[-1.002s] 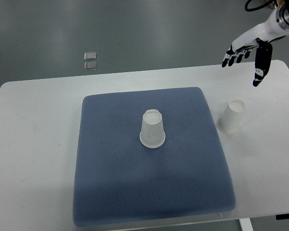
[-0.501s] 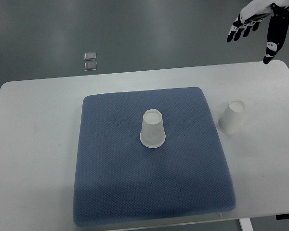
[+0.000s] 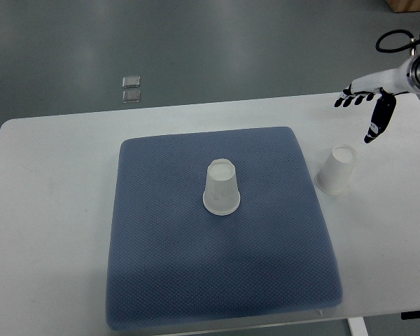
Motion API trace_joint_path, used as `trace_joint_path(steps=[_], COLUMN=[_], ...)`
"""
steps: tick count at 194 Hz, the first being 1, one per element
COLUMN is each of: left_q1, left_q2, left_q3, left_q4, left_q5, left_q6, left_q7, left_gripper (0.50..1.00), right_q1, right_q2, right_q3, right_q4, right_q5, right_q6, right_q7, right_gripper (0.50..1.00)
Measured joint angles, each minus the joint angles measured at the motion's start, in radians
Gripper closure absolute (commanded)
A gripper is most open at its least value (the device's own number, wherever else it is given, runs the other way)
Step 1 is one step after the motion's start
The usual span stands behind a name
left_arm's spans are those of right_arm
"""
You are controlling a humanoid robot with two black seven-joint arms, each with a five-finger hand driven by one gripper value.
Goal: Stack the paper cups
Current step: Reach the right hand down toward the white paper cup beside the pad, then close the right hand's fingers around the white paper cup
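Right hand: the right hand comes in from the right edge up near the top corner, hanging over the far right part of the table. Fingers are spread apart with the thumb pointing down, nothing in its grip.

Left hand: can't see it anywhere in the top view.

Cup on the pad: one white paper cup stands upside down, base up, roughly in the middle of the blue pad. Since it's flipped I can't see inside it.

Cup off the pad: second paper cup is also mouth-down on the bare table, just beside the pad's right edge and not touching it. It looks a bit tilted from this angle. It sits below the hand in the picture, near it but clearly apart.

Stacking status: the two cups are well apart, not nested.

Pad: dark blue, textured, covers most of the middle of the white table. Its front edge runs close to the table's front edge.

Open room: wide bare strip of table to the left of the pad, a narrower strip behind it, and the right strip where the loose cup is.

Off the table: two small clear squares lie on the grey floor beyond the far edge.
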Motion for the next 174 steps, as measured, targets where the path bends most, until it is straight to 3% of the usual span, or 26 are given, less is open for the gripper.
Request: trace_joint_path(steps=[54, 174], left_q1=[0.000, 0.002], left_q2=[0.000, 0.000], left_q3=[0.000, 0.000], left_q4=[0.000, 0.001], left_q5=[0.000, -0.001], left_q6=[0.000, 0.000], left_q7=[0.000, -0.001], left_gripper=[0.500, 0.500], right_q1=[-0.165, -0.336], right_q2=[0.056, 0.095], right_q3=[0.010, 0.072], right_q4=[-0.076, -0.182], right_q5=[0.063, 0.085], right_q6=[-0.134, -0.174], right_q7=[0.000, 0.000], right_gripper=[0.572, 0.589])
